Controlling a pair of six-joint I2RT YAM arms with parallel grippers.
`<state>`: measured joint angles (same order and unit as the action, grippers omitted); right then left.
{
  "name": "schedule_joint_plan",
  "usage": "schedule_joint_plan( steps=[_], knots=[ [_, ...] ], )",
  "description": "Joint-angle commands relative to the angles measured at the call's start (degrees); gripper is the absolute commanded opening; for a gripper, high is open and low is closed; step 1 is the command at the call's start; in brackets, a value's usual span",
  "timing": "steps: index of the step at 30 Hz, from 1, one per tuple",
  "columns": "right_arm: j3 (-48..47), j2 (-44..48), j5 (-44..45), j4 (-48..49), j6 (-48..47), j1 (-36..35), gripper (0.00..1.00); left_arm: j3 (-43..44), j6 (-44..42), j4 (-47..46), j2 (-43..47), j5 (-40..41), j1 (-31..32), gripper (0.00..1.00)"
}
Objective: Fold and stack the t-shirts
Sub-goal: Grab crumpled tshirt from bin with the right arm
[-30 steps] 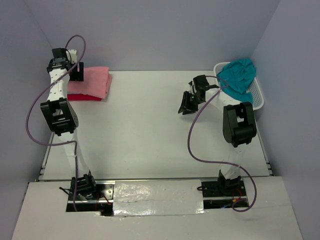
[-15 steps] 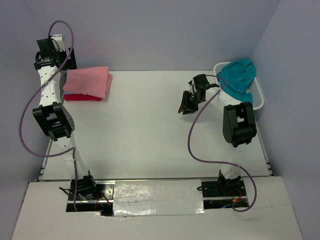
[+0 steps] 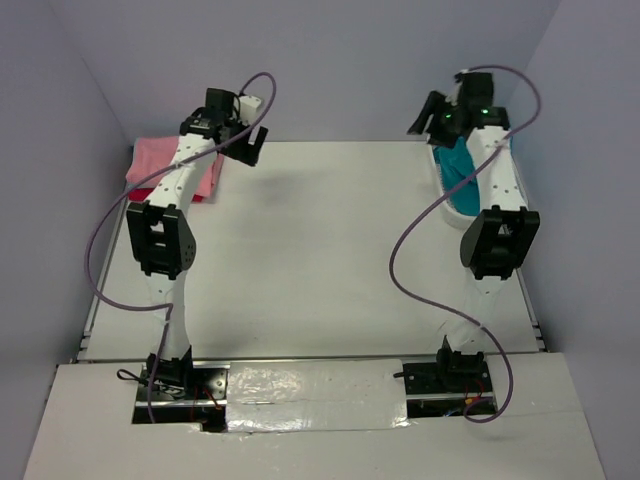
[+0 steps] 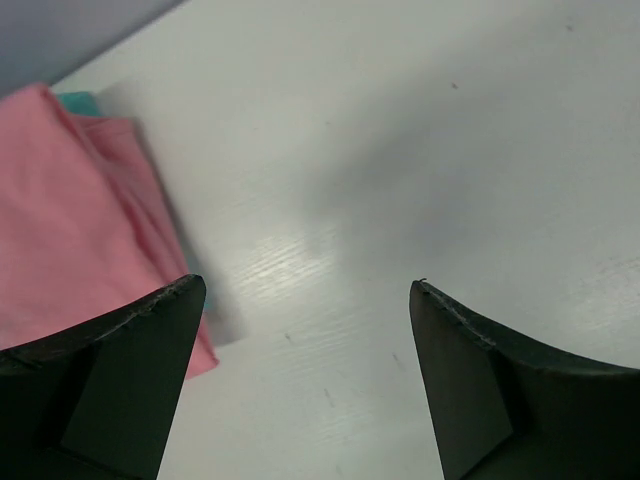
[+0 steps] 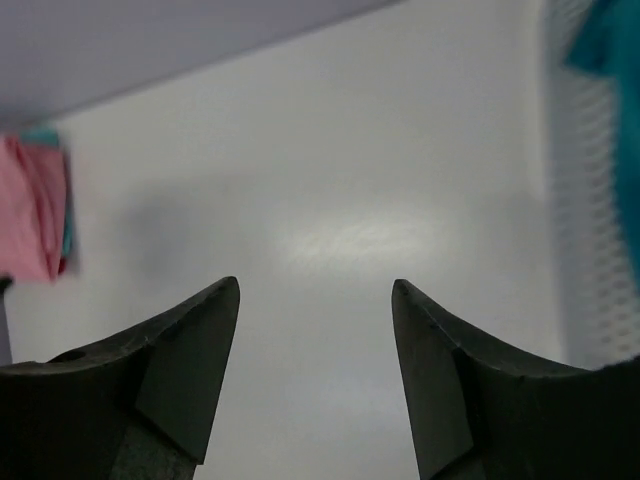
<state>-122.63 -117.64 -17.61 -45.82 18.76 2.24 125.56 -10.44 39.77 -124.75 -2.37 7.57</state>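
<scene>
A folded salmon pink shirt (image 3: 150, 160) lies on top of a stack at the back left, with a crimson red edge (image 3: 140, 191) under it. In the left wrist view the pink shirt (image 4: 60, 210) shows a mint-teal sliver (image 4: 75, 100) behind it. A darker teal-blue shirt (image 3: 460, 172) is bunched in the white basket (image 3: 441, 172) at the back right. My left gripper (image 3: 248, 146) is open and empty, above bare table just right of the stack (image 4: 305, 290). My right gripper (image 3: 422, 118) is open and empty, raised high left of the basket (image 5: 315, 285).
The right wrist view shows the basket's lattice wall (image 5: 590, 200) at its right edge, the teal-blue shirt (image 5: 610, 50) in it, and the pink stack (image 5: 35, 205) far left. Grey walls close the back and sides. Both arms' cables loop over the table.
My left gripper swung from behind the stack's left side to above the table right of it. My right gripper rose from mid-table to high beside the basket.
</scene>
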Motion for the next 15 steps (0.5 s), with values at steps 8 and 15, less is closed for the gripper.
schedule_joint_plan(
  steps=[8, 15],
  knots=[
    [-13.60, -20.24, 22.96, -4.98, 0.66, 11.99, 0.75, -4.43, -2.39, 5.58, -1.29, 0.61, 4.20, 0.94],
    [-15.10, -29.91, 24.64, -6.03, -1.01, 12.17, 0.76, -4.97, -2.57, 6.72, -1.28, 2.11, 4.20, 0.94]
  ],
)
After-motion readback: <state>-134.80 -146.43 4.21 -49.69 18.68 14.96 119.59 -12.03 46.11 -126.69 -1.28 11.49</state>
